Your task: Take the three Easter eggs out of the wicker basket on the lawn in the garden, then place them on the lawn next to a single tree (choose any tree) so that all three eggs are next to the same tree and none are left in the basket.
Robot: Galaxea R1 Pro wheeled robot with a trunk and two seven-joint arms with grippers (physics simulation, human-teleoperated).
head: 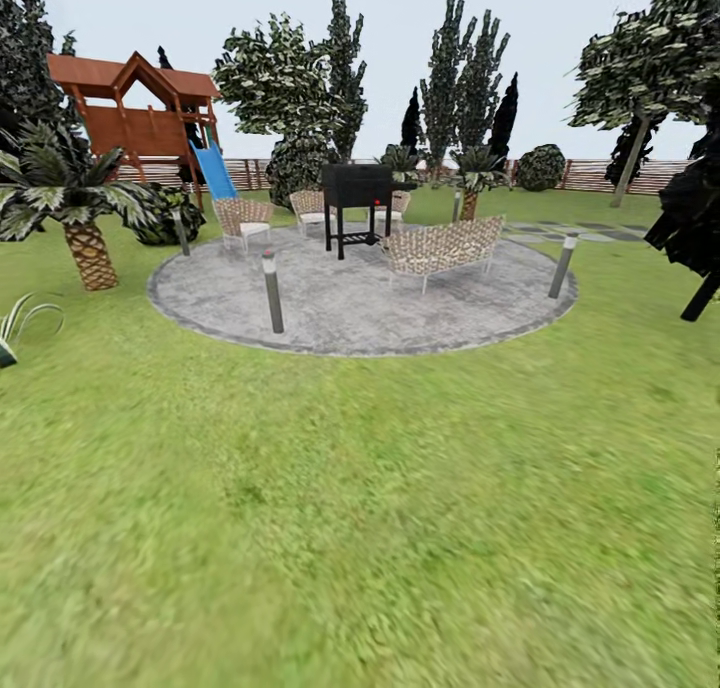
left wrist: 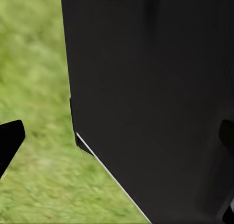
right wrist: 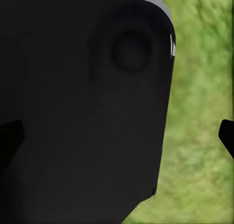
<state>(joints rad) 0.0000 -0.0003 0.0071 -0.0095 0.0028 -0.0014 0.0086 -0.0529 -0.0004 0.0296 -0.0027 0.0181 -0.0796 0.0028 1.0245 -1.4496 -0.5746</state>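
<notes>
- Grass fills the lower half of the head view: the lawn (head: 360, 528) runs up to a round grey paved patch (head: 360, 298) that carries a black grill (head: 356, 200), a wicker bench (head: 443, 248) and wicker chairs (head: 243, 220), with short post lamps (head: 272, 290) at its edge.
- Behind it stand a wooden playhouse (head: 135, 108) with a blue slide (head: 214, 171), a palm (head: 75, 203) at the left, tall dark trees and a slatted fence (head: 610, 176).
- At the far right, a tree (head: 632, 153) with a pale trunk leans, its long axis tilted top to the right, close to the fence.
- Left wrist view: a large black body panel (left wrist: 156, 102) of the robot sits in front of blurred lawn (left wrist: 34, 87). The left claw (left wrist: 119, 138) shows as two dark fingertips (left wrist: 10, 138) at opposite edges, spread wide apart and grasping nothing.
- Right wrist view: another black panel (right wrist: 83, 112) with a round recess, and lawn (right wrist: 200, 112) beside it. The right claw (right wrist: 119, 133) has its fingertips (right wrist: 226, 133) likewise spread, released and empty.
</notes>
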